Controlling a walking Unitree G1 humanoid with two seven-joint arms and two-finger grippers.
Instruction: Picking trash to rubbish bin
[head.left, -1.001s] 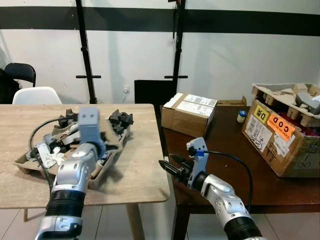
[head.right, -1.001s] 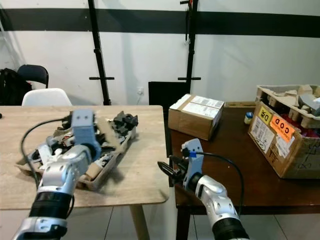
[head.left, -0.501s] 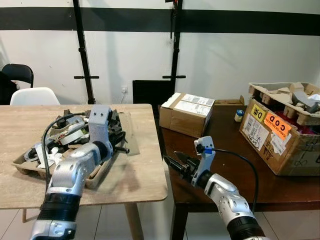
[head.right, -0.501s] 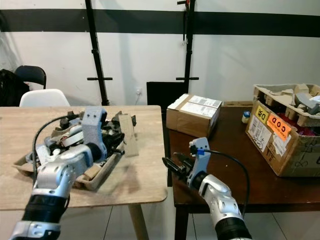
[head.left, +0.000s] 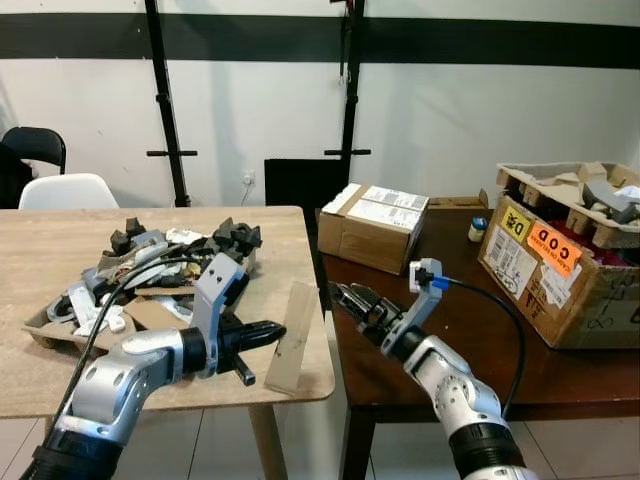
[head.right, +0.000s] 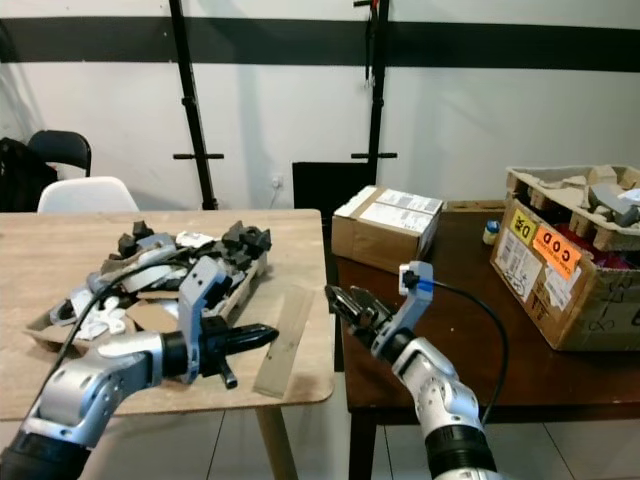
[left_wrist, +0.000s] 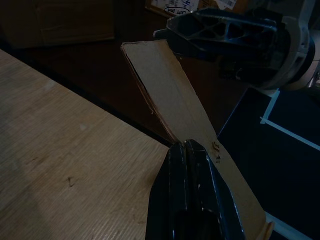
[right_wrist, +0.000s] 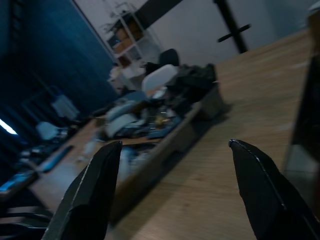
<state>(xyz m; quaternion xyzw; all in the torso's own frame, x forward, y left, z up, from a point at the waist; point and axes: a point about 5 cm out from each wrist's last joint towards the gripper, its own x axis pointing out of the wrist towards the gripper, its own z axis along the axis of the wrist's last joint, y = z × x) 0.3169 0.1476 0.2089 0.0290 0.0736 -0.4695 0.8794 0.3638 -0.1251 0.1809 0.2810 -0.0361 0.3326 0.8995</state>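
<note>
A flat strip of brown cardboard (head.left: 293, 336) sticks out over the front right corner of the wooden table (head.left: 60, 375). My left gripper (head.left: 276, 329) is shut on it, and in the left wrist view the closed fingertips (left_wrist: 187, 150) pinch the strip (left_wrist: 165, 90) near its middle. My right gripper (head.left: 345, 296) hovers open just right of the strip's far end, between the two tables. Its fingers (right_wrist: 95, 195) stand wide apart with nothing between them. A cardboard tray (head.left: 42, 326) heaped with mixed trash (head.left: 150, 265) rests on the table's left half.
A dark brown table (head.left: 440, 300) to the right carries a small sealed box (head.left: 372, 228) and a big open box with a COD label (head.left: 560, 270). A white chair (head.left: 65, 190) and a black chair (head.left: 35, 145) stand behind, with two black stands (head.left: 160, 100) against the wall.
My left gripper drew the cardboard strip off the tray and swung it right to the table's front corner. The right gripper rose slightly towards the strip.
</note>
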